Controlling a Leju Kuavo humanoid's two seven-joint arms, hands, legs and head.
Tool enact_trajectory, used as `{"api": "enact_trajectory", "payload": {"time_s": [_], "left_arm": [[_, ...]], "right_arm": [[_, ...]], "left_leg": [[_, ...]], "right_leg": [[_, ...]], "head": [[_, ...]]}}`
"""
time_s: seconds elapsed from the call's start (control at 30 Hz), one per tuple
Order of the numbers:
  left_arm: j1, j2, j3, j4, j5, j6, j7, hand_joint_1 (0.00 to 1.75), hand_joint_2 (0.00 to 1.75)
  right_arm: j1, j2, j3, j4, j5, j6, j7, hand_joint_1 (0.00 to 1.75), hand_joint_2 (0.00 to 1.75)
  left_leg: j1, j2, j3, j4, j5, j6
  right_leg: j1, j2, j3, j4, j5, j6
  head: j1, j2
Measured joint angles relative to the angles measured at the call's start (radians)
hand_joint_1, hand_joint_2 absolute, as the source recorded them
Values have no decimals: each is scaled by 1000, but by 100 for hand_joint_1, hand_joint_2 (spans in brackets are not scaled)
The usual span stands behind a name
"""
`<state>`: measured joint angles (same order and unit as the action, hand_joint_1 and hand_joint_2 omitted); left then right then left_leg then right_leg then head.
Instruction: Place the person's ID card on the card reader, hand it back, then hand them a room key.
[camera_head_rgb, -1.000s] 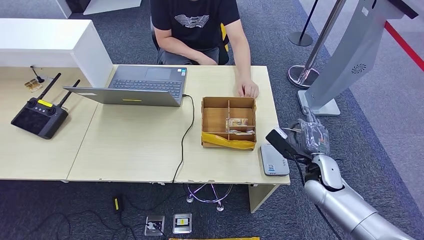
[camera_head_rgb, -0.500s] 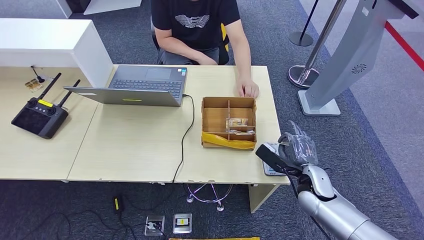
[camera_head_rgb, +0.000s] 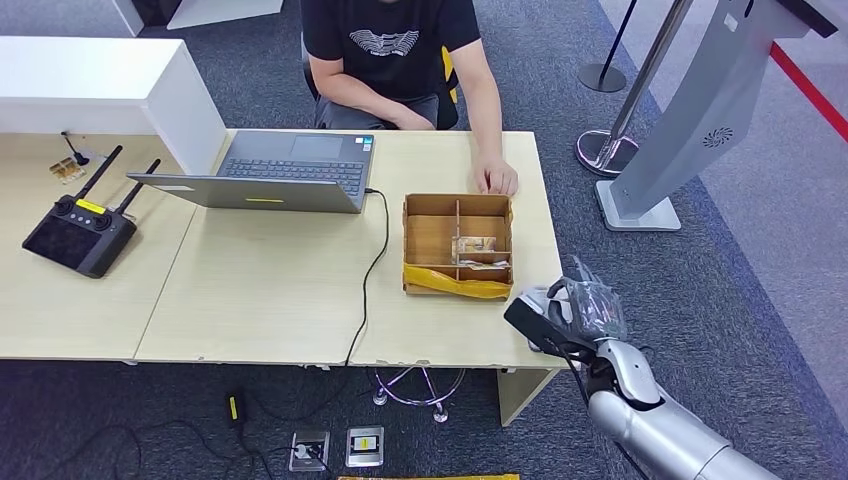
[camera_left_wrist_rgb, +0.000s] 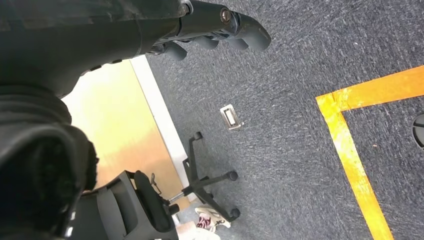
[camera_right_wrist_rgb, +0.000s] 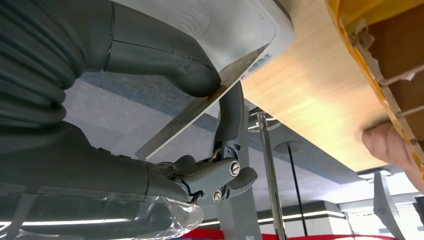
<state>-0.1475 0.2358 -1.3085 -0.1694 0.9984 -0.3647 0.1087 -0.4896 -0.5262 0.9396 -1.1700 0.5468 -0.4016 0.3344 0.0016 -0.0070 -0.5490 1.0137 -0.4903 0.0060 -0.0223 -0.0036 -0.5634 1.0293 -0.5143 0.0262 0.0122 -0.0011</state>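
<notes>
Right hand: the grey many-fingered right hand on its silver arm reaches over the near right corner of the pale wooden desk; its thick grey thumb and a darker finger pinch a thin flat ID card between them.
ID card: held tilted in the right hand, its far edge just over the white rounded card reader; whether card and reader touch cannot be told.
Card reader: lies at the desk's near right corner, largely hidden behind the right hand in the head view.
Left hand: the dark left hand hangs above grey carpet, fingers extended with nothing in them.
Box: a brown cardboard divided box with yellow tape along its near side stands just beyond the reader, small cards in one compartment.
Person: a person in a black T-shirt sits across the desk, a hand resting by the box's far edge.
Other items: an open grey laptop and a black remote controller with antennas.
</notes>
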Motion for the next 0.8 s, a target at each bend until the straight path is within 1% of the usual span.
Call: {"api": "enact_trajectory", "payload": {"time_s": [0.17, 0.37, 0.8], "left_arm": [[0, 0, 0, 0, 2, 0, 3, 0, 0], [0, 0, 0, -1, 4, 0, 15, 0, 0], [0, 0, 0, -3, 7, 0, 21, 0, 0]], "right_arm": [[12, -2, 7, 1, -27, -7, 3, 175, 175], [26, -2, 7, 18, -54, -20, -22, 175, 175], [25, 6, 7, 63, -41, -22, -40, 175, 175]], "left_leg": [[0, 0, 0, 0, 0, 0], [0, 1, 0, 0, 0, 0], [0, 1, 0, 0, 0, 0]], "right_leg": [[0, 0, 0, 0, 0, 0], [0, 0, 0, 0, 0, 0], [0, 0, 1, 0, 0, 0]], "head": [[0, 0], [0, 0], [0, 0]]}}
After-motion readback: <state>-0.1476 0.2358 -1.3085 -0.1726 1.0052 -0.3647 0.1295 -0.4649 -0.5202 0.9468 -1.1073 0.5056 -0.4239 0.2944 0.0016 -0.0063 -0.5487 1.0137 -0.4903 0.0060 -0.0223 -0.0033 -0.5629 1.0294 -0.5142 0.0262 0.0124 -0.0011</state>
